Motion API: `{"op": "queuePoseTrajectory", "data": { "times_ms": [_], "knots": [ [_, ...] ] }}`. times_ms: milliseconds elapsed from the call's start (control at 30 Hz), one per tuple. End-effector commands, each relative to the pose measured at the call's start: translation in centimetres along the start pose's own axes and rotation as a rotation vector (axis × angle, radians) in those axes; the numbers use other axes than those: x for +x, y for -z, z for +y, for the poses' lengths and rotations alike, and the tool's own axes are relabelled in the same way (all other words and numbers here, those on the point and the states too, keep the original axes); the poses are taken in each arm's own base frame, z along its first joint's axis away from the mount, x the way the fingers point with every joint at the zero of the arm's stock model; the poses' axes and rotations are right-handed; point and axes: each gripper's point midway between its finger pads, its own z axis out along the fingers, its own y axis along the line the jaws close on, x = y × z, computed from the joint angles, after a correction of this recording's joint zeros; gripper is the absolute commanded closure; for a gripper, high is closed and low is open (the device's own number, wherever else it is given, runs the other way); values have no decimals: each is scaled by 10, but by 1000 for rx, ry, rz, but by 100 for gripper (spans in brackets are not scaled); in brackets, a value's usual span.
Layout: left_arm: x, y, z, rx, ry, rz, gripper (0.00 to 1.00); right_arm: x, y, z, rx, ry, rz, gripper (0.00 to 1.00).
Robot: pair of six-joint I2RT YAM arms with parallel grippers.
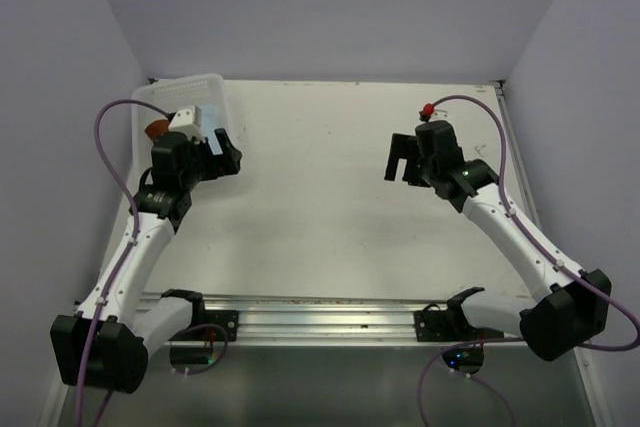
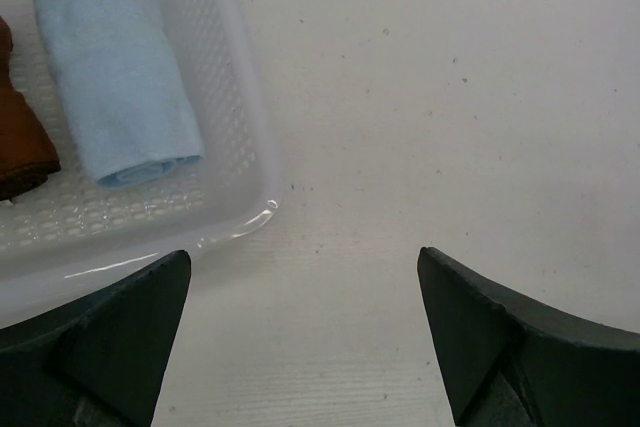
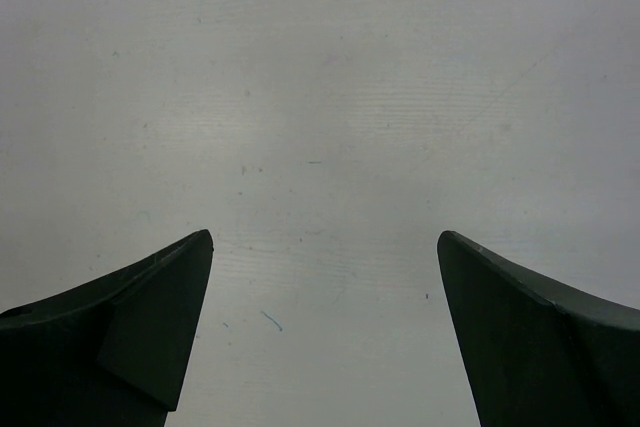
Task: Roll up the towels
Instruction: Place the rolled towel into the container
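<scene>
The pale tabletop [image 1: 320,247] is met first beyond the arm bases. Over its right half the right hand [image 1: 401,161] is held released, its fingers spread wide with nothing between them. In the right wrist view only speckled surface is framed by the two dark fingers.

Further out on the left, the left hand [image 2: 300,277] is likewise held released and nothing is grasped. It is poised over the tabletop just outside the rounded near corner of the white plastic mesh basket [image 2: 238,117], which is set at the far left.

Inside that basket the light sky-blue cloth towel [image 2: 120,77] is laid as a roll, its layered end turned toward the left wrist camera. Just beside it lies the rust-brown cloth towel [image 2: 22,142]. It is cut off by the frame edge, so it seems rolled too, though that cannot be confirmed.

Both towels are judged soft, light and limp. They are not fragile, but a roll would easily be loosened if it were pulled by its outer flap. A hold is best taken from above, across the middle of a roll, so that the whole thickness is pinched. The mesh walls leave little room at the sides.

The rolled end is shown by the left wrist view alone. From the top view the basket is largely hidden behind the left arm, and only a rust-brown patch and a pale sky-blue one are made out. The placing of both arms is given by the top view only.
</scene>
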Motion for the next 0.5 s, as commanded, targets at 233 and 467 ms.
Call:
{"op": "queuePoseTrajectory", "data": {
  "times_ms": [233, 467],
  "knots": [
    [-27, 3, 2, -29, -31, -92, 0, -15, -8, 0, 22, 29, -29, 1],
    [-23, -2, 4, -34, -29, -80, 0, -8, -14, 0, 23, 15, -16, 1]
  ]
}}
